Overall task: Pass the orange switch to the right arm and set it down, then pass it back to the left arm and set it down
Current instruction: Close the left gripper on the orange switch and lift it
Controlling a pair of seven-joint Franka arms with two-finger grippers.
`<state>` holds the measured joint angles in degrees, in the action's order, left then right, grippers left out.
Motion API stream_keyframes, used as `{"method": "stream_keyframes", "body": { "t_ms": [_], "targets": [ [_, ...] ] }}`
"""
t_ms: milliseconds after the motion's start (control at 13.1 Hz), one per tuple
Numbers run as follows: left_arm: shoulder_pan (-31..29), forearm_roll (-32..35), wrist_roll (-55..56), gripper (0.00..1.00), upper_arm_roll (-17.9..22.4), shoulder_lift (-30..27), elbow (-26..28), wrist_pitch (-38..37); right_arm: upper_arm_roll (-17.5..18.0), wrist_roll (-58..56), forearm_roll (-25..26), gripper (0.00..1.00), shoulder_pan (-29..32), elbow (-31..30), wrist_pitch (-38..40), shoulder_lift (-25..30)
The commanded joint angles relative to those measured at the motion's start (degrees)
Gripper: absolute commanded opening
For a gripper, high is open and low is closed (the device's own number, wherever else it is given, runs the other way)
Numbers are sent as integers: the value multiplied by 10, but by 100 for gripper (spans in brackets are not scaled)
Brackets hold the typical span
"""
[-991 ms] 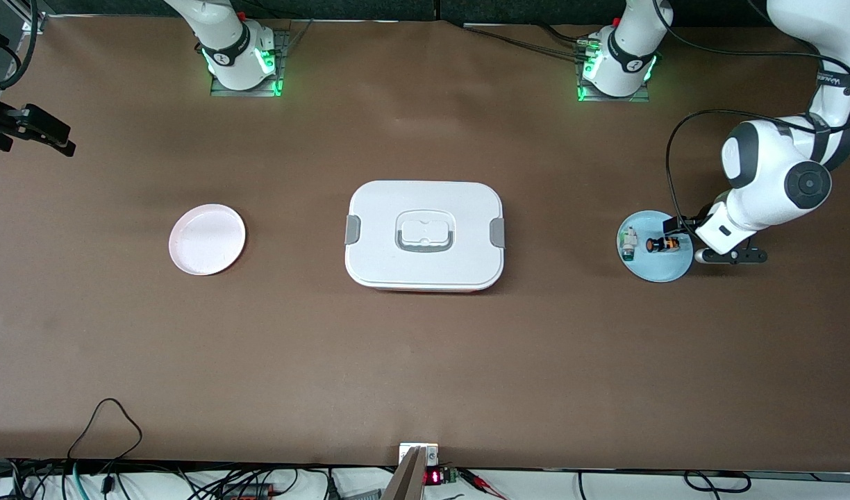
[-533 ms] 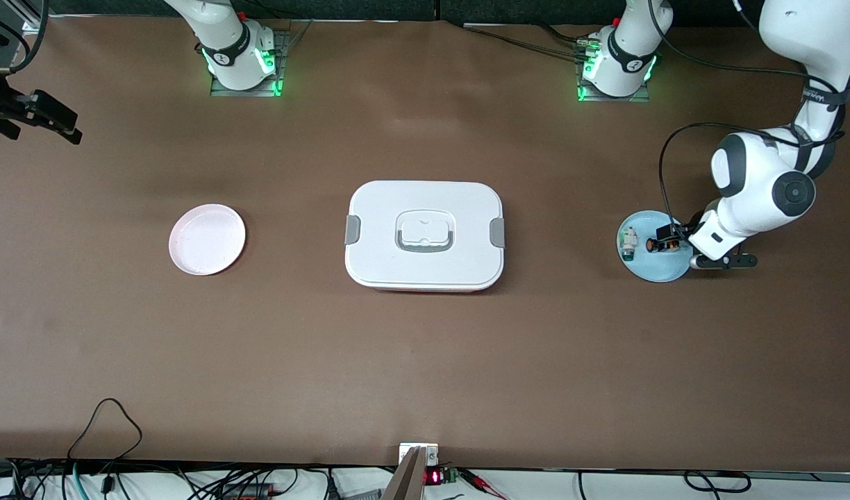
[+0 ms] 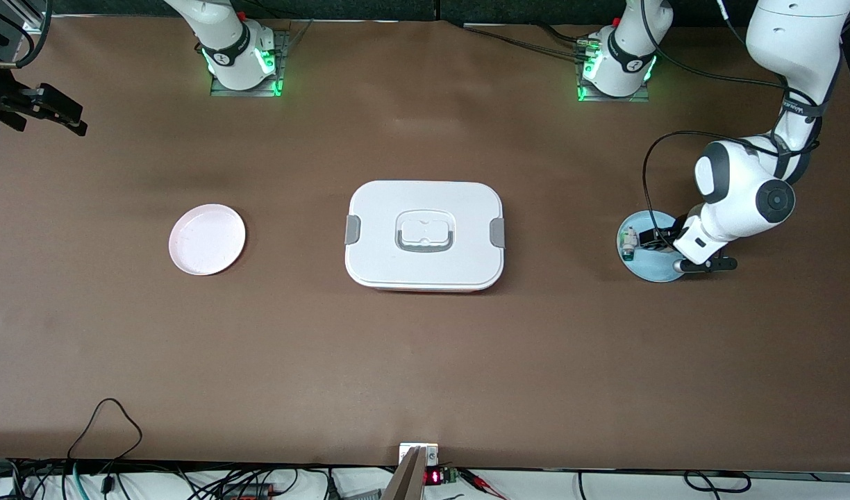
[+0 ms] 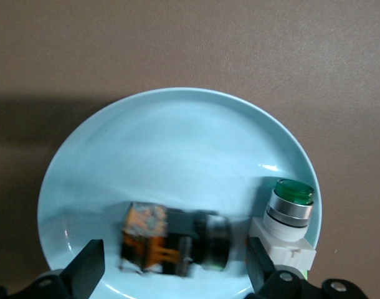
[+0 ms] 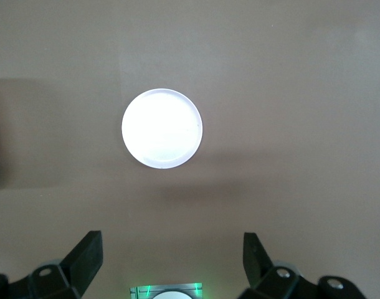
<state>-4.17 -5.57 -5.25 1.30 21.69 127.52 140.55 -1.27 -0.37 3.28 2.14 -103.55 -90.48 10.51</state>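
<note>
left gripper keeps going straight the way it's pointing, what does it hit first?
Most likely the orange switch, lying on the blue plate: the open left gripper points down with the switch between its fingertips. Height above it is unclear.

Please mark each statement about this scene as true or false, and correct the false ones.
1. The orange switch lies on the blue plate. True.
2. The left gripper is shut on the switch. False: its jaws stand open on either side of the switch, over the blue plate.
3. The box stands between the two plates. True.
4. The pink plate holds a green button. False: it holds nothing; the green button is on the blue plate beside the switch.
5. The right gripper is over the box. False: it is up at the right arm's end of the table, jaws open.
</note>
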Motion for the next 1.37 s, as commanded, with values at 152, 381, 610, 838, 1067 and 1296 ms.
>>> {"method": "stream_keyframes", "body": {
  "t_ms": [152,381,610,838,1067,1296],
  "targets": [
    [-6,-11,-38,100,-2,21,-6,18,1,5,-8,100,1,3,1,8],
    [-5,-11,-37,100,-2,21,-11,19,0,3,-8,100,1,3,2,8],
    [-5,-11,-40,74,-2,21,-12,19,1,3,-8,100,1,3,5,8],
    [-5,-8,-46,23,-2,20,-12,18,0,3,-8,100,1,3,15,7],
    [-5,-7,-88,18,-2,15,-24,3,0,5,-7,100,2,13,13,-5],
    [0,-7,-91,15,-2,-2,-93,-140,-1,-3,-35,100,2,36,15,-37]
  ]
}}
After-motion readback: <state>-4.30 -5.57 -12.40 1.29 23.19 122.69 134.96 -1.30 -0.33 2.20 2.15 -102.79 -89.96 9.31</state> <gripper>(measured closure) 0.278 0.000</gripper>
